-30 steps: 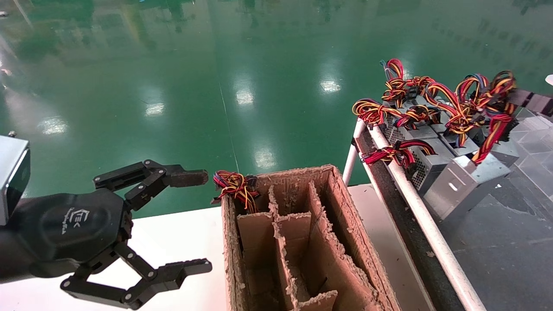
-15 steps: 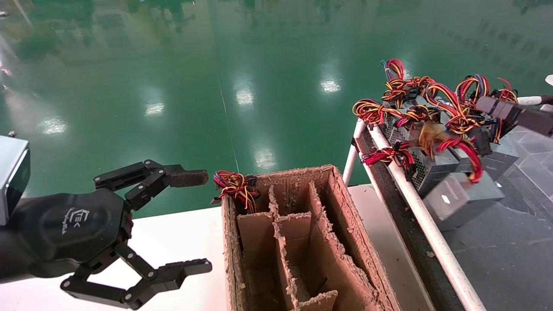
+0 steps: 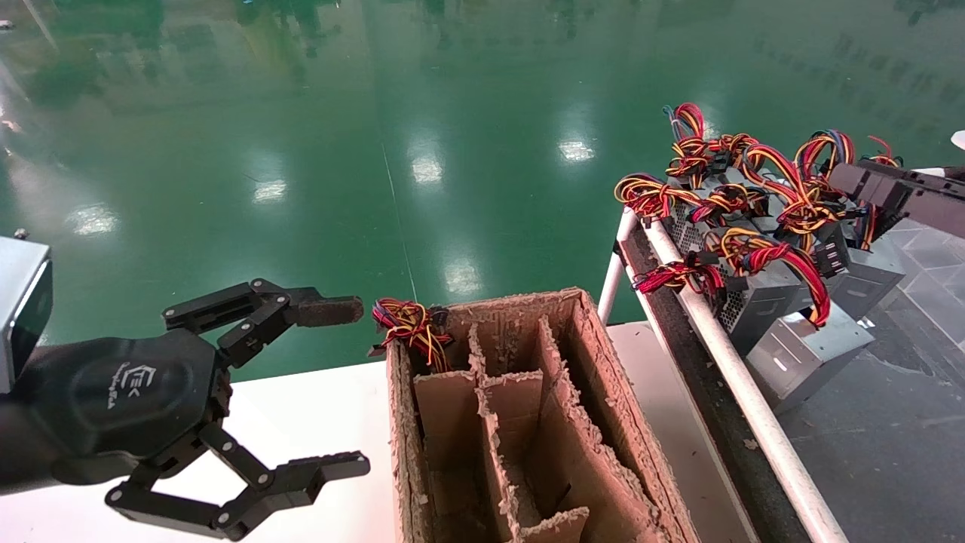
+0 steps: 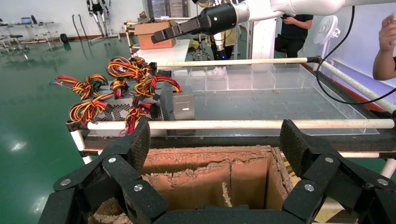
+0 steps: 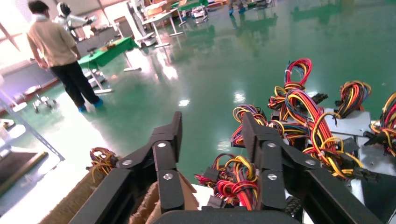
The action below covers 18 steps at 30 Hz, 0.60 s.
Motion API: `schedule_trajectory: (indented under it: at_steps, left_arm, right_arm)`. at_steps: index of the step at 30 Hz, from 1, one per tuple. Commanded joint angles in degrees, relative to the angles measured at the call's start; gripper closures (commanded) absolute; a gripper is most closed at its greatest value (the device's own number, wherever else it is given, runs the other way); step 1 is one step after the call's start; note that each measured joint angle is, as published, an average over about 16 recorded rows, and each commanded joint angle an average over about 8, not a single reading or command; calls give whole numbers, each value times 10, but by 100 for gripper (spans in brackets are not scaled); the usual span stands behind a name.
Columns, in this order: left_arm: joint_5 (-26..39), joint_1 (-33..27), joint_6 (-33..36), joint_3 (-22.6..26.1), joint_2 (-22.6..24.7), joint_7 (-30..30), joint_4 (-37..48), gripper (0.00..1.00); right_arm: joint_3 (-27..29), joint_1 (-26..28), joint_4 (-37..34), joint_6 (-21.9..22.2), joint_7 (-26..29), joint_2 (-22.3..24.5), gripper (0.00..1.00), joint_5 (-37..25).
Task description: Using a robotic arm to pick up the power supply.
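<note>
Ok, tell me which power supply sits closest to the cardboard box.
The tilted power supply nearest the robot, just inside the white rail; the others are stacked farther back.

Frayed cardboard divider box (image 3: 528, 422) on white table (image 3: 301, 422), green floor (image 3: 377, 151) beyond.

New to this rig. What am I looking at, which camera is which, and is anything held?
It is a two-armed robot. One picture comes from its head, looking down; the other two come from cameras on its wrists. The left gripper hangs open beside a worn cardboard box with dividers, on a white table. The right gripper, open and holding nothing, hovers over grey power supplies with coloured wire bundles, which lie on a railed cart. One more bundle hangs at the box's far corner.
</note>
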Motion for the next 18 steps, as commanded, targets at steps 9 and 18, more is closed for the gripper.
schedule_trajectory:
  at_steps: [9,18]
  left_arm:
    - [0,0,0,0,0,0,0,0]
    - [0,0,0,0,0,0,0,0]
  right_arm:
    - [13,-46,98,4,-3,2,0,22]
    - [26,-97,202,10,0,3,0,45]
